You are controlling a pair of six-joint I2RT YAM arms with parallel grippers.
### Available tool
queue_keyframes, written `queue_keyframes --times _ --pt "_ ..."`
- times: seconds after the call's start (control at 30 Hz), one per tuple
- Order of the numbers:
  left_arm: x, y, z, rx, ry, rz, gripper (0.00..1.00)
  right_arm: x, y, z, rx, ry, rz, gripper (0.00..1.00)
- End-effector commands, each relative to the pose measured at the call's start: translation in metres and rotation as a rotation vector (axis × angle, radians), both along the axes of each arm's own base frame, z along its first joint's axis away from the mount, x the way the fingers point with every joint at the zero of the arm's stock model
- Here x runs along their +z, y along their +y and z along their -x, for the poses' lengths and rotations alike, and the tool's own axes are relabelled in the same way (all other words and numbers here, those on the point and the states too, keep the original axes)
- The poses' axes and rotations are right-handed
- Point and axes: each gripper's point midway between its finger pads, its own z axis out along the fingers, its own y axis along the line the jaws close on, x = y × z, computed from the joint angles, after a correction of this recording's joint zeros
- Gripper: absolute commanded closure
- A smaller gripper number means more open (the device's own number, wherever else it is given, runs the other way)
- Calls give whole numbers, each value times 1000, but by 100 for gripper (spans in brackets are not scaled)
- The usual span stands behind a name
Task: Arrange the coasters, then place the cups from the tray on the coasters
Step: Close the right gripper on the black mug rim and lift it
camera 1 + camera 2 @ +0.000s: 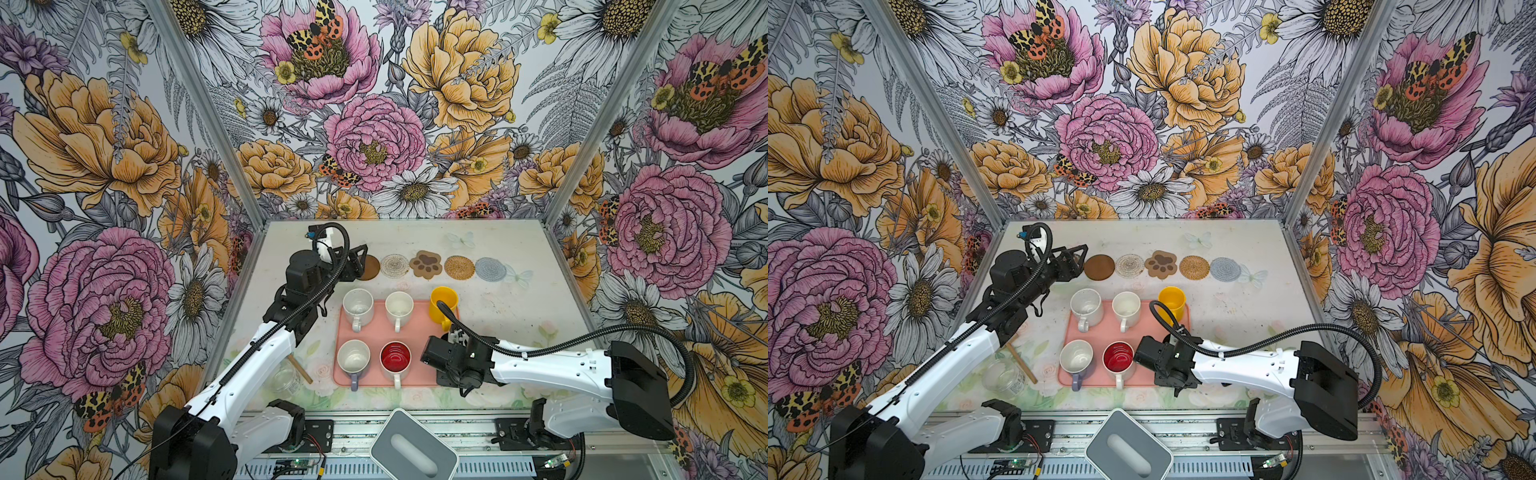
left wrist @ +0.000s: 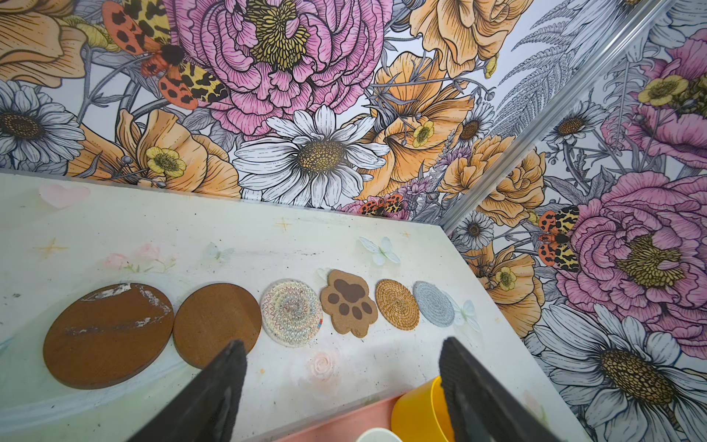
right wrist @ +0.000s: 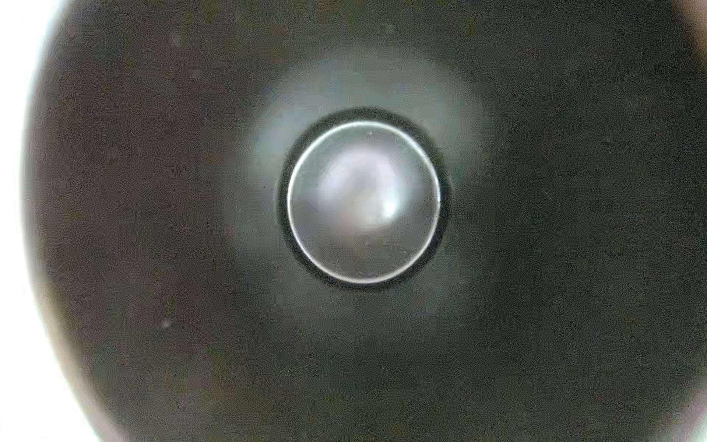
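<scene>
My left pincer point(image 2: 341, 344) is spread wide and holds nothing. It hangs over the far left of the table point(image 2: 229, 245).

All six coasters lie flat in one row along the far side, so I think that part is done. From the left:
- a smooth brown disc point(image 2: 107, 336) with white scuffs
- a plain brown disc point(image 2: 216, 321) right beside it
- a whitish woven round point(image 2: 291, 313)
- a brown paw shape point(image 2: 348, 302)
- a tan rattan coil point(image 2: 397, 304)
- a grey-blue woven round point(image 2: 433, 304)

No cup is on a coaster yet, so I think all six are left to move. On the smooth pink tray point(image 1: 419, 328) with its rounded corners stand five shiny cups:
- two white cups point(image 1: 358, 305) point(image 1: 399, 307) on the far side
- a yellow cup point(image 1: 444, 305) at the far right corner
- a lavender cup point(image 1: 353, 359) on the near side
- a red-inside cup point(image 1: 395, 359) next to it

My right pincer is hidden under my own arm point(image 1: 540, 365), over the near right of the tray. Its camera looks straight down into a dark round cup point(image 3: 363, 203). I cannot tell if that pincer is spread or pinching.
</scene>
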Motion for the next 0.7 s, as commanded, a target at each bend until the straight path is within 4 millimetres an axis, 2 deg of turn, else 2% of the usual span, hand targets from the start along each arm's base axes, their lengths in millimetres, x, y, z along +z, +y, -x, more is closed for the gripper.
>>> queue_keyframes --times 0.0,0.23,0.67 --pt "11 -2 -2 -1 -40 -7 19 -3 3 -3 37 -4 22 100" --pt "12 -1 -1 0 -44 -10 19 8 5 -11 68 -66 19 100" --pt "12 -2 -2 -4 -43 -10 19 24 -2 -13 64 -130 -33 100"
